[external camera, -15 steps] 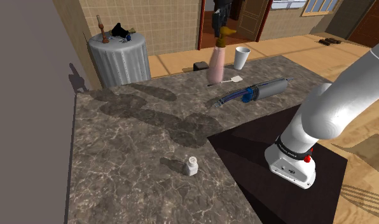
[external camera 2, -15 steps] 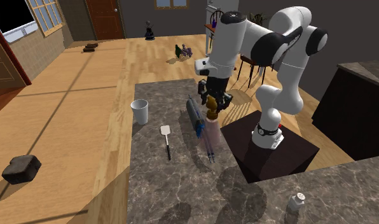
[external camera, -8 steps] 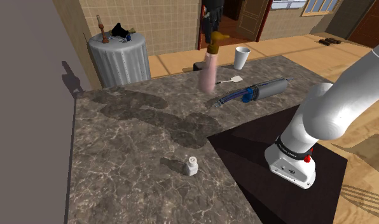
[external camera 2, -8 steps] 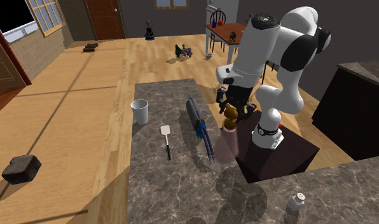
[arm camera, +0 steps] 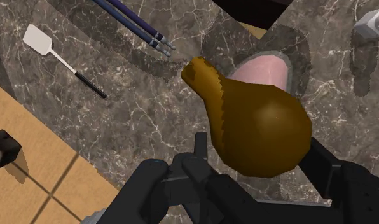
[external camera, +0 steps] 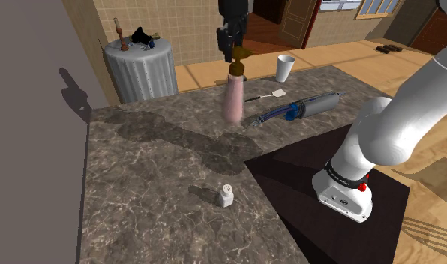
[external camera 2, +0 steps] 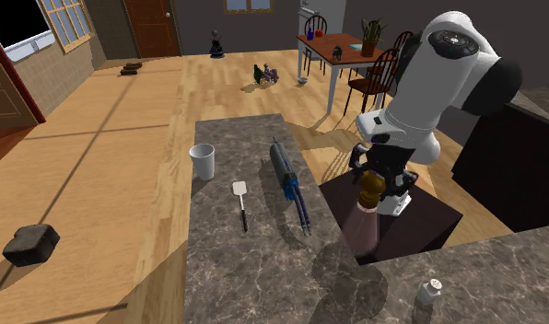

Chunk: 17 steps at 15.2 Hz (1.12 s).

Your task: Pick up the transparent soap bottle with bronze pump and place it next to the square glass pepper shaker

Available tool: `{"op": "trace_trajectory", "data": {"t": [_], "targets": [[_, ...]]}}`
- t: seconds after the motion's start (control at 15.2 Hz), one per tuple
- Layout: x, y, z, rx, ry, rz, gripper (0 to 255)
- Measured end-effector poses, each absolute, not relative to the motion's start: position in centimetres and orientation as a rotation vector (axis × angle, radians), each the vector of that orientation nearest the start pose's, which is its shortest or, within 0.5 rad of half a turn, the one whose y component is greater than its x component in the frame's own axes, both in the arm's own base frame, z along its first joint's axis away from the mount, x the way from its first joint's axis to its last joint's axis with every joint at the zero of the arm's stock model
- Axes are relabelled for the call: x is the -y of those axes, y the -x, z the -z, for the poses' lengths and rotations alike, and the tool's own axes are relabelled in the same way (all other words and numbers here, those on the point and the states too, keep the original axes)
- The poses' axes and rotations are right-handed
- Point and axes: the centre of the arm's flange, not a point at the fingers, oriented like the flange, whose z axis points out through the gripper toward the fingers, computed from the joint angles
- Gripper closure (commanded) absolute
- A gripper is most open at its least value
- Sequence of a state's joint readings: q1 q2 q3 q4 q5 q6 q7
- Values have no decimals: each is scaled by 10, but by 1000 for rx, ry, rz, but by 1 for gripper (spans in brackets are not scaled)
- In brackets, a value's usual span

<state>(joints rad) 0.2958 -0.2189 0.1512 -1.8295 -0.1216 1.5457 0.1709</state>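
The soap bottle (external camera: 234, 97) has a pale pink see-through body and a bronze pump (external camera: 238, 54). It hangs upright above the marble counter (external camera: 154, 180), held by its pump in my gripper (external camera: 233, 39). In the wrist view the bronze pump (arm camera: 258, 127) sits clasped between my fingers (arm camera: 322, 162), with the pink body (arm camera: 268, 70) below it. In the second exterior view the bottle (external camera 2: 363, 225) hangs under my gripper (external camera 2: 381, 175) at the counter's edge by the stand. The small white pepper shaker (external camera: 226, 195) (external camera 2: 430, 293) (arm camera: 372, 22) stands on the counter, well apart from the bottle.
A white cup (external camera: 286, 67), a white spatula (external camera: 268, 95) and a long grey and blue tool (external camera: 312, 106) lie at the counter's far end. The dark stand (external camera: 319, 217) cuts into the counter. A cloth-covered round table (external camera: 142, 71) stands beyond the counter.
The gripper has carried the bottle away from the cup and tool, to the shoulder view's left and the second exterior view's right. The bottle now hangs nearer the shaker.
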Motion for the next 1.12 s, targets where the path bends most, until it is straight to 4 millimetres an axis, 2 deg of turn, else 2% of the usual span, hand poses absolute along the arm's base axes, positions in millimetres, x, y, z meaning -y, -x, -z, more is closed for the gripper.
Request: {"op": "trace_trajectory", "data": {"t": [0.66, 0.79, 1.12], "targets": [[-331, -406, -614, 450, 3278, -29, 255], [-338, -405, -605, 448, 3278, -30, 255], [-341, -404, -578, 447, 3279, -30, 255]]}}
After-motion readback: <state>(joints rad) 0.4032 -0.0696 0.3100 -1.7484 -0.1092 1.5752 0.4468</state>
